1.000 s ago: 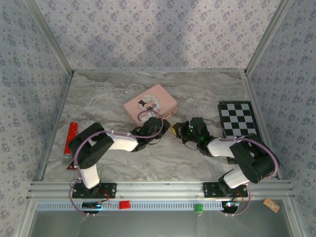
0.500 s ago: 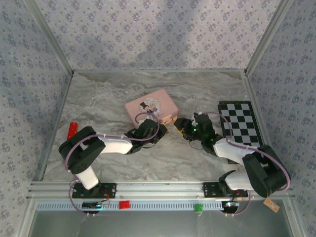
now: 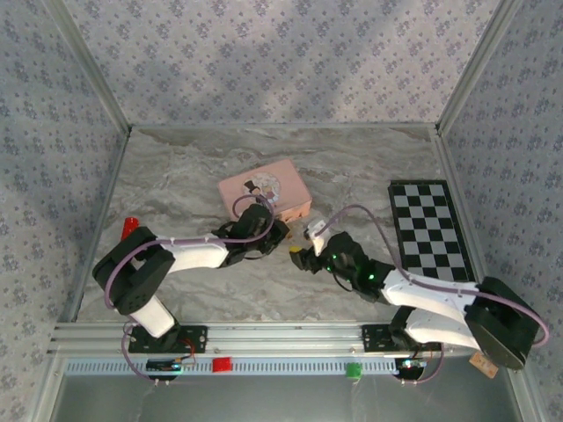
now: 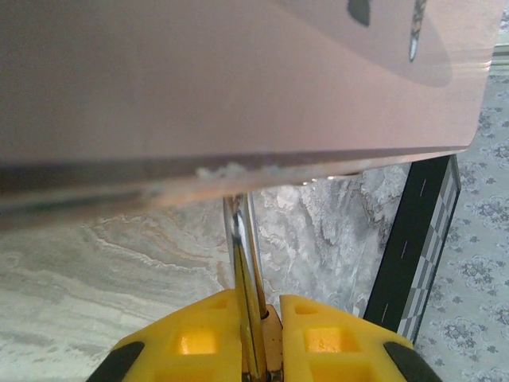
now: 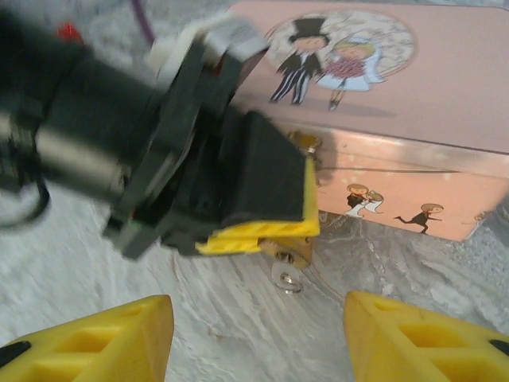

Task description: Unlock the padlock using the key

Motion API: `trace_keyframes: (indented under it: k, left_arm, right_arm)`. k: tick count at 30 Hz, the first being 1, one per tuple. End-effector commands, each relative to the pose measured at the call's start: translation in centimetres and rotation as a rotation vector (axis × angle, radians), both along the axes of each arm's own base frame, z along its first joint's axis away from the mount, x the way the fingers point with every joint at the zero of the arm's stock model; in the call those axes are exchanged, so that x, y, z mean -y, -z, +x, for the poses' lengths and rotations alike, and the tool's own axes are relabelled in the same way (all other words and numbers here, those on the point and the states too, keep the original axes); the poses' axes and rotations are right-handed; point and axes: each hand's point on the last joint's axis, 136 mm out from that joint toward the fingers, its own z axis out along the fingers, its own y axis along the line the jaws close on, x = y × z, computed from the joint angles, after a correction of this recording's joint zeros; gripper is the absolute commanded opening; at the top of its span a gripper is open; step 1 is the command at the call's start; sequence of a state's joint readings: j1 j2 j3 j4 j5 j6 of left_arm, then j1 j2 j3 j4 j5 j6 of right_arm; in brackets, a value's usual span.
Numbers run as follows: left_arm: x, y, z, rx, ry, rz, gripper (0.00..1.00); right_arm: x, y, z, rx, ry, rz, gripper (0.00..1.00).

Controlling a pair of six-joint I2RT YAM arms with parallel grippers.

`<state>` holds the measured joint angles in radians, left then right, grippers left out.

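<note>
Padlock [image 5: 291, 251] hangs at the pink tin's [image 5: 413, 95] front wall, near the table's [image 3: 176, 185] middle, clamped in our left gripper [image 4: 259, 320]. Our right gripper [image 5: 258, 338] gapes just before it. Next we likely pinch the apparent key [image 5: 286, 279] beneath and turn it.

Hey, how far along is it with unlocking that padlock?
Done: left gripper clamps the padlock at the pink tin's front. In hand: right gripper hangs open off it; what may be the key sticks out below. Left: the shackle isn't visibly open.
</note>
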<state>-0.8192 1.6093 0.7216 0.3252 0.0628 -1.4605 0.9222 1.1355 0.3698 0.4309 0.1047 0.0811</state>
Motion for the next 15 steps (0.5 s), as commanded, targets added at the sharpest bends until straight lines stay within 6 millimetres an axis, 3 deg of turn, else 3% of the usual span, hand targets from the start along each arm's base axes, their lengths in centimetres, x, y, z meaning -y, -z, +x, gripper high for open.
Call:
trace_keyframes:
  k: [1,6,15]
  left_arm:
    - [-0.7,-1.5,0.3,-0.022,-0.026,-0.008,0.00]
    - [-1.3,-1.4,0.0,-0.034,-0.027,0.003,0.00]
    - [-0.8,-1.2,-0.5,-0.040,0.010,-0.009,0.00]
  right_arm:
    - [-0.1,0.7,0.9,0.263,-0.076,-0.206,0.56]
    - [-1.1,1.5,1.4,0.336,-0.133,-0.270,0.48]
    - [-2.0,2.2,2.5,0.431,-0.103,-0.325,0.47]
